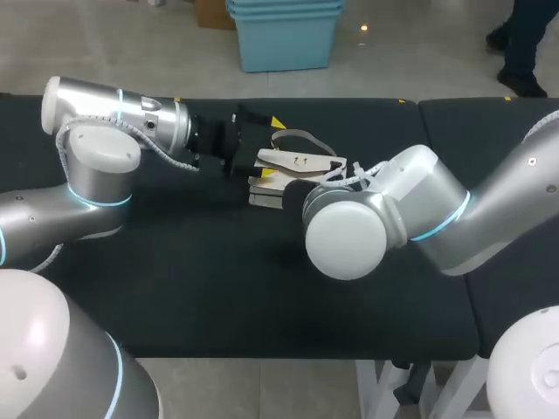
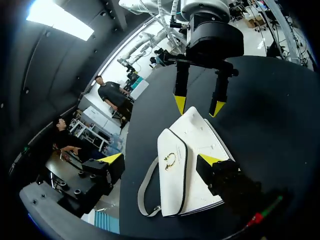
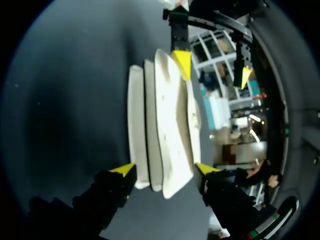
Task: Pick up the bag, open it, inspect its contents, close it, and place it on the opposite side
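**White bag sits between two open grippers**

White with dark trim, the bag (image 2: 195, 140) lies on the black table (image 1: 175, 288) between my two arms. Its flap (image 2: 172, 185) and small gold clasp (image 2: 170, 160) are turned toward my left wrist.

My left gripper (image 2: 161, 159) meets the bag at one end with its fingers spread wide. One yellow tip (image 2: 210, 159) sits over the bag's face just beside the flap. The other hangs clear of the bag, out past the grey strap (image 2: 145, 185) that loops off the near end. I cannot tell whether the tip over the bag presses on it or only hovers above it.

My right gripper (image 3: 164, 169) faces the bag from the opposite end, directly ahead of my left fingers. Its fingers are also apart, with the bag's end between them. From my right wrist the bag shows edge-on as stacked pale layers, with one tip just beside each outer layer. Both tips are very near the bag, but I cannot make out contact. From above, my right arm (image 1: 437, 218) hides that end of the bag.
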`<state>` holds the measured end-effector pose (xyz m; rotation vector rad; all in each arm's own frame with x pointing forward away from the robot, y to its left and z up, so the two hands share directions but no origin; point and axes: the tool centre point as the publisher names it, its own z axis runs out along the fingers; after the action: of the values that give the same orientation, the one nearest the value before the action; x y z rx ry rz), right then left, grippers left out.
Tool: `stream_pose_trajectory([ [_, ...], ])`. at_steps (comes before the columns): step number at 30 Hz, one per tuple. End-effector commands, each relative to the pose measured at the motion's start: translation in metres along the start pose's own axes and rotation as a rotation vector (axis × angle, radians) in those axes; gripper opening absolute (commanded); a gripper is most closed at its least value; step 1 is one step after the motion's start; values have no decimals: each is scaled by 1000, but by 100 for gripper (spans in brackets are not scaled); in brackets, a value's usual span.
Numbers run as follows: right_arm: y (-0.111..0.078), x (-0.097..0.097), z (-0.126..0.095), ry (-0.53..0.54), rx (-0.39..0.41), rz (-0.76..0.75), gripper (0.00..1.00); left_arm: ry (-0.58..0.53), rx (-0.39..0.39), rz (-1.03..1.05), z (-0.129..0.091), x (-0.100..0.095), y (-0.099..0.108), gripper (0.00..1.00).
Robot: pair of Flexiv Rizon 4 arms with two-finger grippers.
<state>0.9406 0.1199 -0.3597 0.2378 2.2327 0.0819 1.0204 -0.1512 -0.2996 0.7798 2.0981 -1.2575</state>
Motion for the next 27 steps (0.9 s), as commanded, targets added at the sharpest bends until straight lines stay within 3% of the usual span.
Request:
stream_pose_trajectory([
  [1, -11, -18, -13, 79, -121, 16, 100, 91, -6, -103, -6, -11, 7, 100],
  [5, -13, -29, -17, 166, -123, 40, 100, 179, -22, -220, -9, -12, 8, 100],
  [9, -15, -37, -21, 235, -119, 60, 100, 243, -88, -254, -13, -11, 0, 100],
  [16, -12, -46, -26, 349, -55, 45, 100, 339, -171, -277, -21, -11, -17, 100],
  [18, -13, -47, -25, 381, -42, 42, 100, 367, -156, -302, -24, -10, -20, 100],
  [20, -13, -48, -26, 429, -44, 56, 100, 395, -87, -359, -29, -11, -21, 100],
  [22, -19, -50, -28, 456, -65, 73, 100, 400, -124, -351, -35, -11, -21, 100],
  [27, -19, -50, -28, 456, -65, 73, 100, 400, -124, -351, -35, -11, -21, 100],
])
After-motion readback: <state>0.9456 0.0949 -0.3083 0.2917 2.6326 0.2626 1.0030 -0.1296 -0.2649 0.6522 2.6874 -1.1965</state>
